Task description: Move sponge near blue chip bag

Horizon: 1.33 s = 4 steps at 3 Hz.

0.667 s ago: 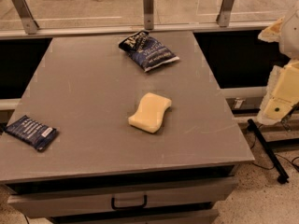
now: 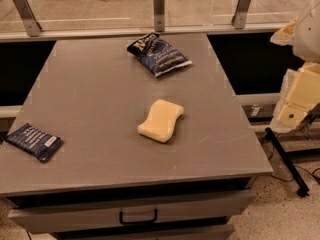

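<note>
I'm looking at one grey table (image 2: 100, 109) with a matte top, at least two drawers in its front and one black handle (image 2: 138, 218) on the top drawer. It stands on a speckled floor (image 2: 280, 219). Behind it runs a rail with three metal posts (image 2: 159, 9).

My gripper (image 2: 295, 106), cream-coloured, hangs off the table's right side in the view, above the floor and touching nothing. Whether it is spread or closed I can't make out.

Three things lie on the top, one of each. The blue chip bag (image 2: 160, 55) lies at the far edge, across the table from the gripper and further back. The sponge (image 2: 161, 120) is the nearest thing to the gripper, out in the middle of the top, well apart from the bag. A flat blue packet (image 2: 34, 141) with a white label lies farthest from the gripper, at the opposite edge.
</note>
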{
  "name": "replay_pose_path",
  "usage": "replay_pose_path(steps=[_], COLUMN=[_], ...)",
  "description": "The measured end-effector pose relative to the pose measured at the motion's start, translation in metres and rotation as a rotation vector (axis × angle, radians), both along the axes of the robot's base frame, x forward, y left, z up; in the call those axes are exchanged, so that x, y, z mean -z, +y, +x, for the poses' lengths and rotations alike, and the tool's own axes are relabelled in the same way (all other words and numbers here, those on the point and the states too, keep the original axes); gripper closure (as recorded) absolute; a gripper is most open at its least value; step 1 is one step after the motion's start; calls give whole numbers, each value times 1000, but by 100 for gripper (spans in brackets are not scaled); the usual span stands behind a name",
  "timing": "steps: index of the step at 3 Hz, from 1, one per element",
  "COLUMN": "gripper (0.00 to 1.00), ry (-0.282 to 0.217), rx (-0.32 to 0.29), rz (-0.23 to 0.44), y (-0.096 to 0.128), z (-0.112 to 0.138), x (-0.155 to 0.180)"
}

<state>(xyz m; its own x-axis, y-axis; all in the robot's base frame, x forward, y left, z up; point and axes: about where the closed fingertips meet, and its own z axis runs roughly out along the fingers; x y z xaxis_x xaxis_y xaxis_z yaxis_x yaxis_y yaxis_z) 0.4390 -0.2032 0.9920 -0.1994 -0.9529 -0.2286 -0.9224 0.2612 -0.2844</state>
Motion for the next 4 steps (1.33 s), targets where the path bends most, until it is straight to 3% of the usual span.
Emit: replay_pose_path(steps=[2,3,4], gripper=[0,0,0], ry=[71,131,158], rx=[-192,-99,79], rz=[-71,37,254], y=[116,136,144], z=[24,50,44], x=[28,61,83])
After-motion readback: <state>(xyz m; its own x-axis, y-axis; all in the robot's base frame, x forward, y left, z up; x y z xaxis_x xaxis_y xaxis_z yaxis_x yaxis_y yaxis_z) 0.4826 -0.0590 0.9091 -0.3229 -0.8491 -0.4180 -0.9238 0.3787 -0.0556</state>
